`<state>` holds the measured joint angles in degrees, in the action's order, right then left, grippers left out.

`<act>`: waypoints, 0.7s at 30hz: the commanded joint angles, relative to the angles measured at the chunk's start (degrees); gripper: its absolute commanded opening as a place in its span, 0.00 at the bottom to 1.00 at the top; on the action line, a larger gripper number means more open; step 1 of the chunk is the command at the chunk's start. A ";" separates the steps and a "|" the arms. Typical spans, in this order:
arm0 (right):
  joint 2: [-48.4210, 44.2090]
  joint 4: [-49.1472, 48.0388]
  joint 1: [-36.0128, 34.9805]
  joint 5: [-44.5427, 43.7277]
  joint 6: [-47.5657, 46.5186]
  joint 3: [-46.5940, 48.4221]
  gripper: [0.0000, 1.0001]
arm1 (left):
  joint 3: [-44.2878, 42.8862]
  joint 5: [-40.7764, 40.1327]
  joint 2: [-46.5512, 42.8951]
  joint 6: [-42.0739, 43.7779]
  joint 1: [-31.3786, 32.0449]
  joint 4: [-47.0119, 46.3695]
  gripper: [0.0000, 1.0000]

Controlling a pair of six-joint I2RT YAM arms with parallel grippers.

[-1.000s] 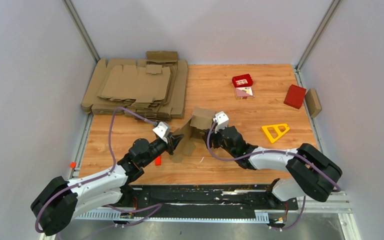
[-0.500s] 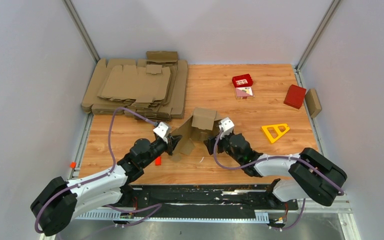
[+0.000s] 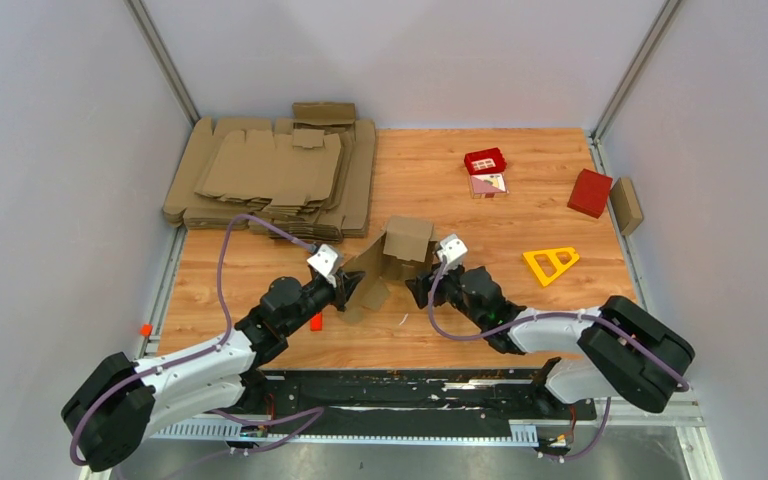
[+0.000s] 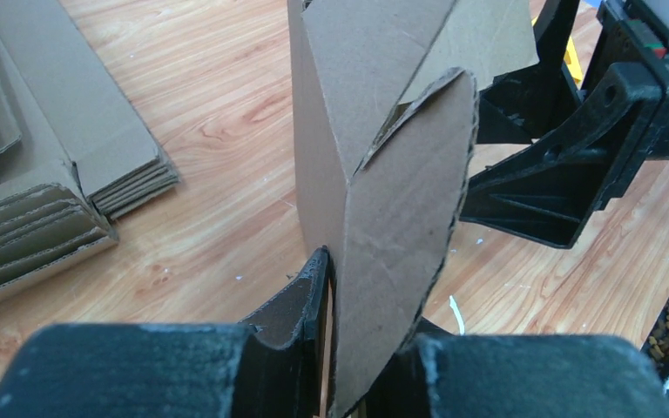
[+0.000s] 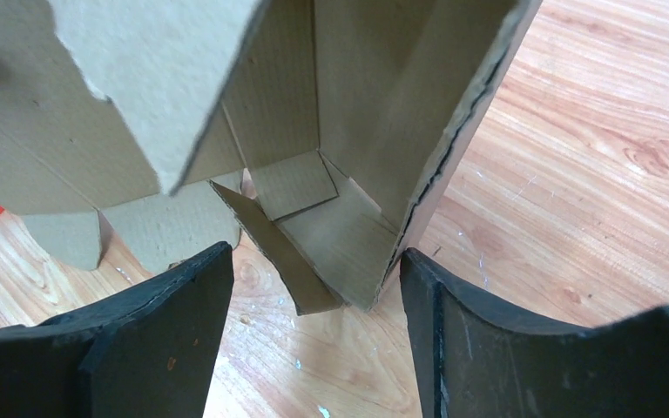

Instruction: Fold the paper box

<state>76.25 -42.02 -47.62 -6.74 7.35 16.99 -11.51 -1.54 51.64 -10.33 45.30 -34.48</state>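
my left pincer (image 3: 346, 291) is clamped on a side flap of the paper box (image 3: 397, 250); the box stands half-formed on the table (image 3: 460, 190) between my pincers, long axis slanting near-left to far-right, hollow facing my right pincer (image 3: 419, 288). that one gapes wide astride its near corner, holding nothing.

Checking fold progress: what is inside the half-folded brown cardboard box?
Inside the brown cardboard box, only bare cardboard and a small folded-in flap show; its front panel covers the rest.
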 commanded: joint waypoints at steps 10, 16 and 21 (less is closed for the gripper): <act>3.63 -6.77 -0.72 2.69 -2.54 1.30 0.83 | -1.27 2.56 0.99 0.86 0.23 -2.52 0.20; 6.38 -2.90 -2.20 1.98 -6.34 4.92 0.82 | -1.26 3.33 1.59 0.71 0.23 -3.12 0.20; 8.61 -3.24 -2.48 -1.27 -6.72 5.99 0.76 | -1.24 3.91 1.95 0.62 0.23 -3.57 0.20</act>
<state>83.53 -44.31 -49.65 -5.78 2.35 20.97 -11.51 1.17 53.32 -10.11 45.30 -35.44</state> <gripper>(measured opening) 0.777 0.204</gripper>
